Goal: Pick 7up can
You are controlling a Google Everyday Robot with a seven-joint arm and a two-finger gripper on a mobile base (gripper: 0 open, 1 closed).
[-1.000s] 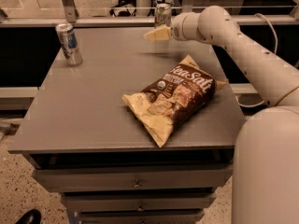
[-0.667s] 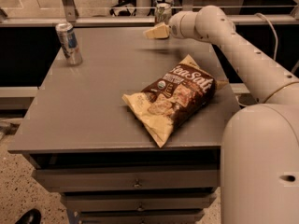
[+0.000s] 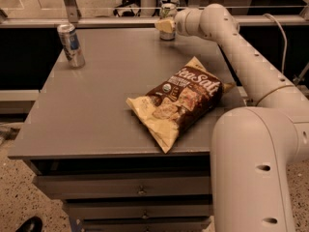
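Two drink cans, one bag of chips and one robot arm share the grey table (image 3: pixel 96 105). The 7up can (image 3: pixel 169 9) stands at the far edge of the tabletop, a little right of the middle, just in front of the rail that runs behind the table. It is upright: its long axis is vertical, its silver top rim faces up and its base sits on the table. The gripper (image 3: pixel 165 25) is at the can's mid-height on the side facing the camera. Its pale yellowish tip overlaps the can's body, so only the top and a strip of the bottom of the can show. Whether the gripper is open, closed or clamped on the can cannot be told from this view. The white arm (image 3: pixel 251 57) reaches to it from the lower right, passing over the table's right edge. The second can, the silver can with a blue label (image 3: pixel 71 44), also stands upright, near the far left corner, well apart from the 7up can. The single chip bag (image 3: pixel 179 100) lies flat right of centre, its long axis running diagonally from the near edge toward the far right. Three drawer fronts (image 3: pixel 140 190) sit below the tabletop.
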